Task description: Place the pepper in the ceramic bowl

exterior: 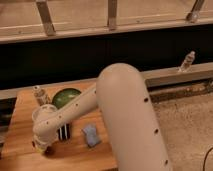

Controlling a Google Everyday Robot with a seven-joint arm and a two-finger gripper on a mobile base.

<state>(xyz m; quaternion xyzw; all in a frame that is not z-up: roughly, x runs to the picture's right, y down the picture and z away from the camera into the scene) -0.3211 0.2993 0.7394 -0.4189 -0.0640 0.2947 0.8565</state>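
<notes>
Jaws pressed together, the gripper (41,146) sits low at the desk's (20,117) near-left part, the pepper visible there, and the ceramic bowl (66,97) lies farther back, slightly rightward.

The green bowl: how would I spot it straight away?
On the wooden table at the lower left, look toward the far edge, behind the robot's white arm, whose gripper is shut near the table's front left. The green bowl sits there, right of a clear plastic bottle and beyond a black striped block. It alone is round and glossy green.
</notes>
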